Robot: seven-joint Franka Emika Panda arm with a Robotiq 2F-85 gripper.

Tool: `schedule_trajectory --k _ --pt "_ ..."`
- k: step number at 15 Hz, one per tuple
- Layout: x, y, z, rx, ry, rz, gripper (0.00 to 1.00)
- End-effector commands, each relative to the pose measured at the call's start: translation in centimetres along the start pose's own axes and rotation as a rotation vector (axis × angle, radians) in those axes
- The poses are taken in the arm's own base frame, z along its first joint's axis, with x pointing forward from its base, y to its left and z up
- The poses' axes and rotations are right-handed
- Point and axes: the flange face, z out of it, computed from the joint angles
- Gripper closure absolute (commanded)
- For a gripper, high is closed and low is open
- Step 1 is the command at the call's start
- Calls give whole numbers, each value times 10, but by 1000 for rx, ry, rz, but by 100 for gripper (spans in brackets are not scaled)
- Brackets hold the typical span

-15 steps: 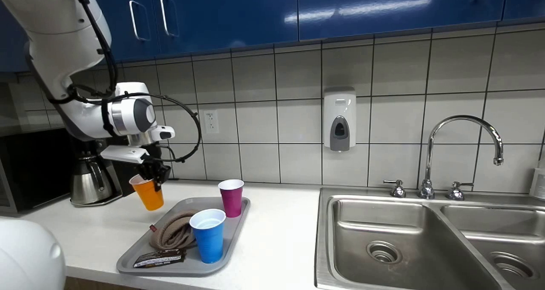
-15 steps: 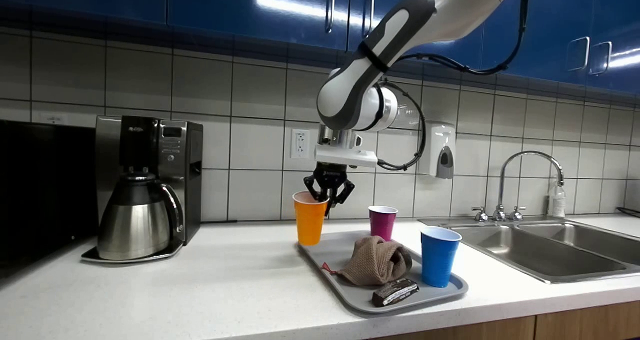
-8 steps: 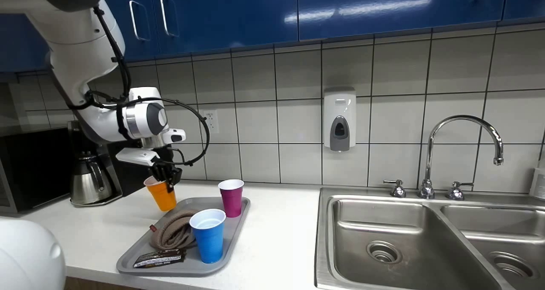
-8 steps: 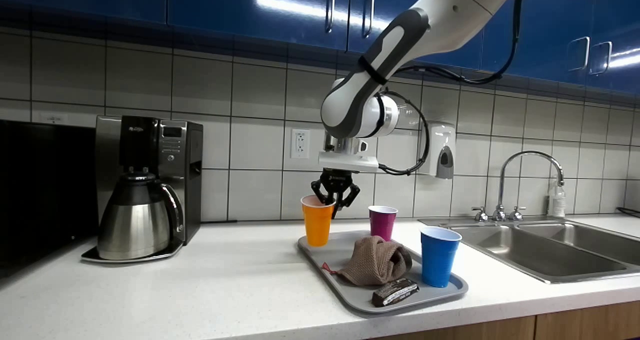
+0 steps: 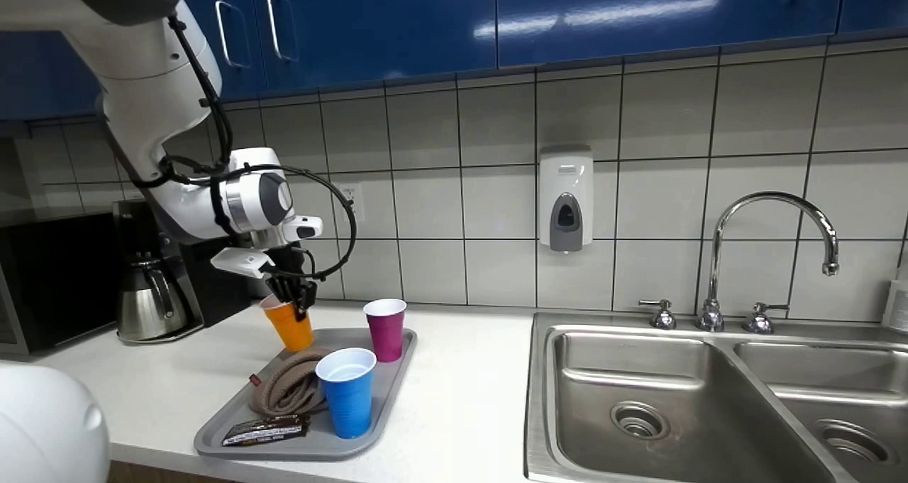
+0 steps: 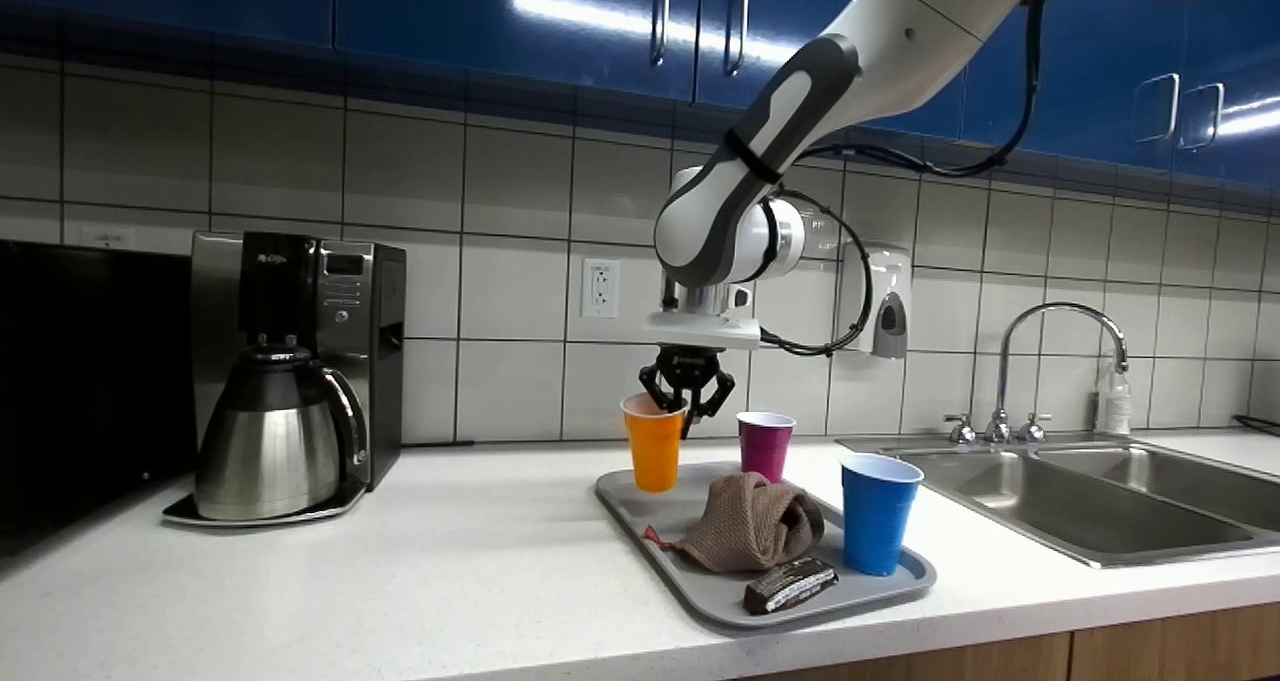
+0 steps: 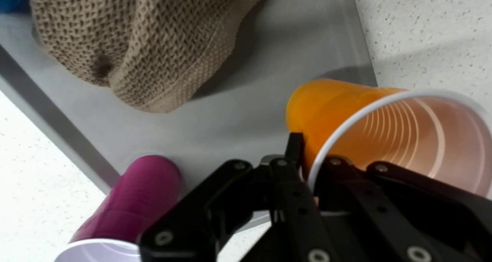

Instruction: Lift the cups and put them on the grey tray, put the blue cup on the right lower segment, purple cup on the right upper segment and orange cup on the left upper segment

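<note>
White countertop [image 6: 400,581] supports grey tray [image 6: 664,517] bearing blue cup [image 6: 876,521] and purple cup [image 6: 764,449]; Robotiq gripper [image 6: 681,413] clamps orange cup [image 6: 653,451] at rim.

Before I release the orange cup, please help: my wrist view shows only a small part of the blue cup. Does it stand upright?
Observer: Yes, the blue cup stands upright on the grey tray.
Operator: Understood. Does something else lie on the tray, outside my picture?
Observer: Yes, a dark wrapped bar lies near the brown cloth.
Operator: And what I hold, is it straight?
Observer: No, in an exterior view the orange cup leans, its rim further left than its base.
</note>
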Motion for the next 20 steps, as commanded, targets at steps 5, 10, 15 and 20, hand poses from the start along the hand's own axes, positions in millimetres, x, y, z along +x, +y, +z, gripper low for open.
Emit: schedule_trajectory --k 5,10,15,20 --pt "11 -7 9 -30 -27 180 99" --pt "12 -10 22 -31 -52 243 99" --pt "13 -9 29 -38 -63 268 68" --pt "12 -8 30 -56 -74 283 32"
